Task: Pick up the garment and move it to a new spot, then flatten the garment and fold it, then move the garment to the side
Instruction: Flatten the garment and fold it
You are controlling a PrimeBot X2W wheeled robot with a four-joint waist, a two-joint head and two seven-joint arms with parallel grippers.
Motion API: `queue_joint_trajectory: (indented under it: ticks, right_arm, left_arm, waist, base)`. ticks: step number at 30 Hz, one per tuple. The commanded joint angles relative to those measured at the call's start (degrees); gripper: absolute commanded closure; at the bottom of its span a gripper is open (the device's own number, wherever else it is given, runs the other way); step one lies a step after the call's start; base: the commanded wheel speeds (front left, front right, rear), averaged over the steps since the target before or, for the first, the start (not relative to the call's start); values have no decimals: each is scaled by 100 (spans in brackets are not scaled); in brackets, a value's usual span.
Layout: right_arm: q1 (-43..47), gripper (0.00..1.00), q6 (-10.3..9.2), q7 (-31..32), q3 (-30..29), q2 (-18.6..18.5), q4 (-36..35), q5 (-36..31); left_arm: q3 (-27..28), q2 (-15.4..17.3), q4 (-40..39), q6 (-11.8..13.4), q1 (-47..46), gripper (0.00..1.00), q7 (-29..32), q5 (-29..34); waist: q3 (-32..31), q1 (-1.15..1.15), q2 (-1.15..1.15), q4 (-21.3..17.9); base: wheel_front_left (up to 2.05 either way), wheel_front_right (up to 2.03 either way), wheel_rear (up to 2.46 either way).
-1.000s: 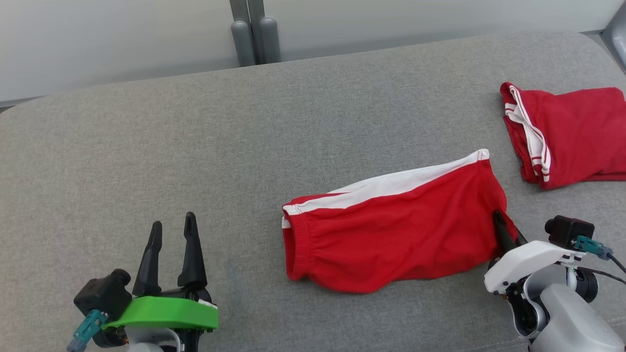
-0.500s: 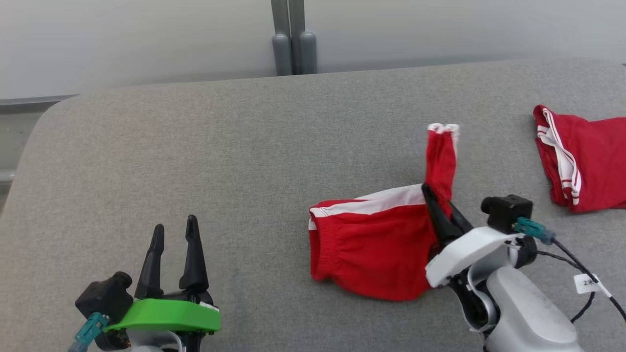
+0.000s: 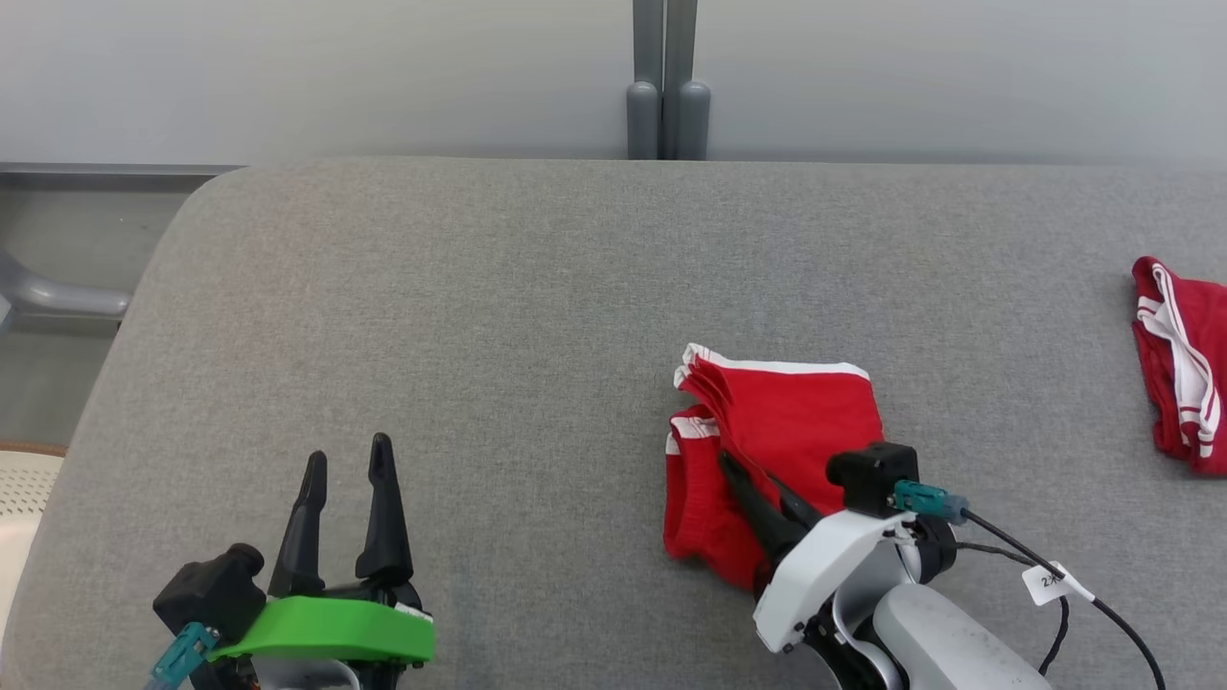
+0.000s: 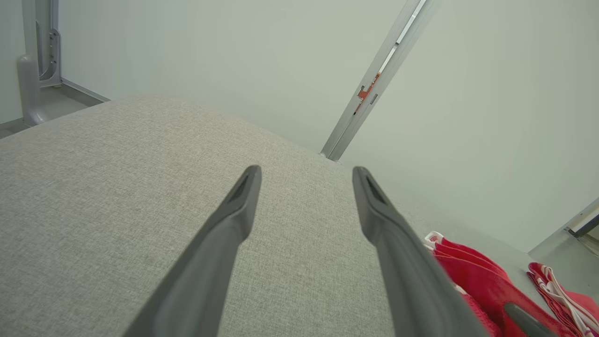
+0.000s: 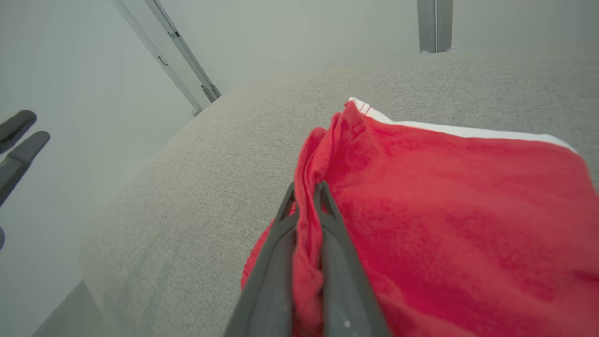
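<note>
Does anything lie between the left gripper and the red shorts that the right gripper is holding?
Nothing visible does. Grey padded surface stretches between the left gripper and the red shorts, which the right gripper grips. The other red garment lies beyond the shorts, to the robot's right.

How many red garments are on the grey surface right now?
2. The folded red shorts lie right of centre, pinched by the right gripper; a second red garment lies at the head view's right edge, partly cut off.

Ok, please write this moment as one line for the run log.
stage: fold in progress | right gripper: shut on red shorts | left gripper: open, empty | second red garment: far right, apart
</note>
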Motion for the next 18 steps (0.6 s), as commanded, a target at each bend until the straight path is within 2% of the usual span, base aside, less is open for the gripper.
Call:
queue_joint_trajectory:
  ticks: [1,9,16,18]
  right_arm:
    - [73,100,1,19,61,-34,33,-21]
    - [320,100,1,128,59,-78,-151,-229]
    - [448,100,1,262,165,56,-184,-334]
    - [414,58,1,244,246,95,-177,-303]
  left_arm:
    - [4,15,-12,22,87,0,0,-39]
    - [-5,15,-53,43,190,0,0,-47]
    - [-13,15,-73,60,209,0,-1,-58]
    - [-26,15,-68,57,195,0,0,-56]
  waist:
    - [-37,0,0,66]
    - [-112,0,0,77]
    - [-104,0,0,-43]
    - [-91,0,0,-64]
  base:
    - [0,0,0]
    - [0,0,0]
    - [0,0,0]
    - [0,0,0]
